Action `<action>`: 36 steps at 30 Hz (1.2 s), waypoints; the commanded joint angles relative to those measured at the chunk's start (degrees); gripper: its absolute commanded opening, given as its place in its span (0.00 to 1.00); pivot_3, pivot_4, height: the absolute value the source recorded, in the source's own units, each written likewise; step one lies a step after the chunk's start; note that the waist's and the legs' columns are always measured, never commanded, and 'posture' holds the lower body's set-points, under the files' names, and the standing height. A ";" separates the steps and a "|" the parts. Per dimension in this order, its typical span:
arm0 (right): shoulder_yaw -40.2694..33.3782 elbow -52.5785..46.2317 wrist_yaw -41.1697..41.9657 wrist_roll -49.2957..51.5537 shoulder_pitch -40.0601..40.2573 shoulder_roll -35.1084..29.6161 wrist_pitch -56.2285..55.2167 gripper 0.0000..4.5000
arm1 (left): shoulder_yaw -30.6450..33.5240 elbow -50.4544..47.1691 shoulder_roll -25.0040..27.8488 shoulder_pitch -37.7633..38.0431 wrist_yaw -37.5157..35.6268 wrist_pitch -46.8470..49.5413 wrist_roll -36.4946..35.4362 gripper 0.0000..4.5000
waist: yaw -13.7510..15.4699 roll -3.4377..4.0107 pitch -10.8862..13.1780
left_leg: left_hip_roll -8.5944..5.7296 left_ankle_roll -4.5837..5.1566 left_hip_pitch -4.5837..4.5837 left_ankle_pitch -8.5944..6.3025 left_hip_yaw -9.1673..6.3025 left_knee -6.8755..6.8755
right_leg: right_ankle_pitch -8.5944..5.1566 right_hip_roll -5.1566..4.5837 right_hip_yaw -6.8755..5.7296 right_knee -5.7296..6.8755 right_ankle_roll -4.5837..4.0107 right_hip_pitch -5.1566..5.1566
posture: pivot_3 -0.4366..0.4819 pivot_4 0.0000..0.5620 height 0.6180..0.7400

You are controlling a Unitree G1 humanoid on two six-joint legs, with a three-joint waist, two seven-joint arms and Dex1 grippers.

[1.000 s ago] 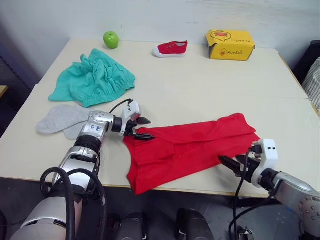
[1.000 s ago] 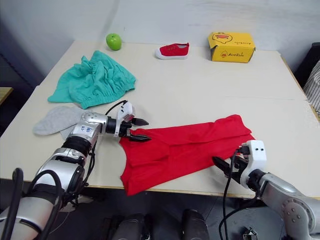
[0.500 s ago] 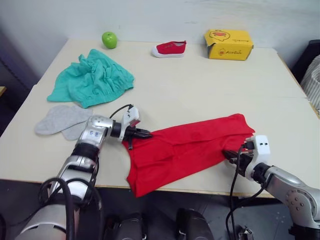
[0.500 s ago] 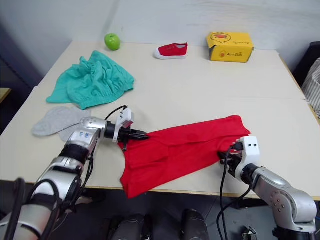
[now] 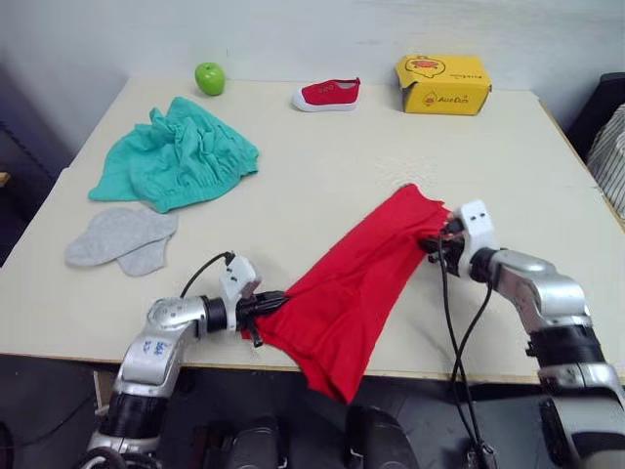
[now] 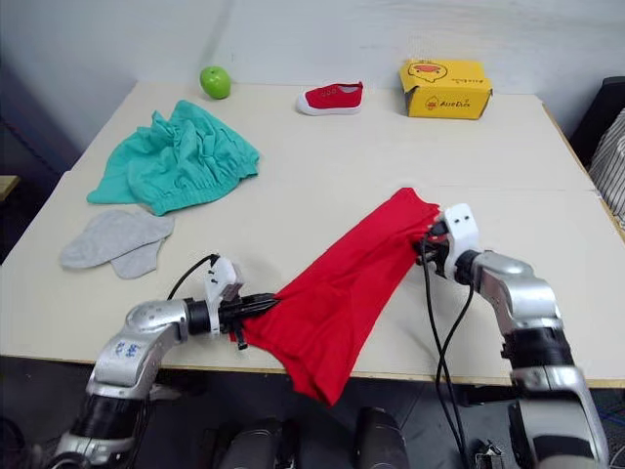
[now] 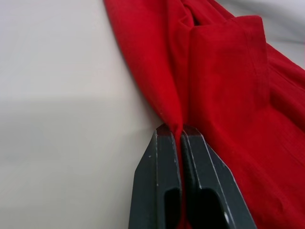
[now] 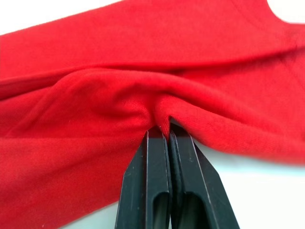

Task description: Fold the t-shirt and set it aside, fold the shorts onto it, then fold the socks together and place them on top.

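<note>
The red t-shirt (image 5: pixel 361 278) stretches diagonally between my two grippers, one corner hanging over the table's front edge. My left gripper (image 5: pixel 262 305) is shut on its near left edge, close to the front edge; the left wrist view shows a red fold pinched between the fingers (image 7: pixel 162 191). My right gripper (image 5: pixel 437 237) is shut on the far right end of the t-shirt, with cloth bunched at the fingers (image 8: pixel 152 186). The teal shorts (image 5: pixel 176 156) lie crumpled at the back left. The grey socks (image 5: pixel 122 237) lie flat in front of them.
At the back of the table (image 5: pixel 332 176) are a green apple (image 5: pixel 209 77), a small red shoe (image 5: pixel 326 94) and a yellow box (image 5: pixel 440 84). A dark object (image 5: pixel 610 137) stands beyond the table's right edge.
Both grippers have shut on the t-shirt. The left pulled its edge toward the front edge; the right carried its end back and inward, turning the cloth into a diagonal strip.
</note>
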 commanded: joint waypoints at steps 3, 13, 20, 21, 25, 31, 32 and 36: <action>0.12 4.75 9.35 -1.21 -3.78 -2.55 1.01 0.09 | 2.76 -5.96 -2.18 2.09 7.01 1.85 -2.61 0.11 | 0.02 0.00 0.00 | 0.00 0.03 -0.03 0.00 -0.01 0.04 | 0.04 -0.02 -0.01 -0.05 0.07 0.03 | 0.48 0.27 1.00; -9.68 -29.18 16.20 11.28 19.64 -12.12 18.49 0.85 | -2.43 13.38 7.88 -17.71 -7.43 -2.83 -3.57 0.79 | 2.58 0.10 0.03 | 0.03 -0.04 -0.13 -0.05 -0.08 0.03 | 0.04 0.05 -0.23 -0.20 0.06 -0.01 | 0.48 0.27 1.00; -12.11 -47.87 7.89 18.59 32.80 -5.49 26.79 1.00 | -11.25 46.35 -0.80 -40.15 -10.35 -11.88 4.33 0.93 | 2.76 0.01 0.04 | -0.05 0.05 -0.17 -0.10 -0.03 0.04 | 0.09 0.03 -0.58 -0.26 0.15 0.00 | 0.48 0.27 1.00; -11.81 -49.46 6.33 19.31 33.73 -4.08 27.85 1.00 | -12.53 51.36 -2.29 -42.57 -10.87 -13.75 5.95 0.93 | 2.55 0.01 0.04 | -0.03 0.05 -0.19 -0.10 -0.05 0.07 | 0.10 0.07 -0.63 -0.32 0.16 0.01 | 0.48 0.27 1.00; -9.43 -54.01 1.62 20.97 36.58 -0.40 31.31 1.00 | -13.92 66.02 -7.95 -49.76 -11.13 -18.33 9.26 0.93 | 2.13 -0.06 0.02 | 0.02 0.02 -0.21 -0.12 -0.03 -0.01 | 0.11 0.15 -0.65 -0.44 0.18 -0.01 | 0.48 0.27 1.00; -4.00 -58.11 -0.68 22.28 38.58 1.44 33.17 1.00 | -14.11 75.28 -12.94 -53.48 -12.00 -24.24 12.59 0.84 | 2.33 -0.19 -0.07 | 0.03 0.10 -0.19 -0.17 -0.08 0.04 | 0.10 0.11 -0.64 -0.42 0.17 0.01 | 0.48 0.27 1.00; -3.77 -57.74 -1.80 22.13 38.22 2.60 32.94 0.96 | -13.81 75.90 -13.56 -53.78 -12.05 -24.55 12.69 0.79 | 2.38 -0.21 -0.09 | 0.04 0.11 -0.19 -0.18 -0.09 0.04 | 0.10 0.11 -0.65 -0.41 0.17 0.01 | 0.48 0.27 1.00; -3.40 -56.01 -4.39 20.98 37.18 5.20 31.76 0.73 | -12.98 77.14 -14.60 -54.06 -10.49 -26.39 13.69 0.53 | 2.43 -0.24 -0.10 | 0.03 0.12 -0.20 -0.20 -0.10 0.04 | 0.11 0.10 -0.65 -0.42 0.17 0.01 | 0.48 0.27 1.00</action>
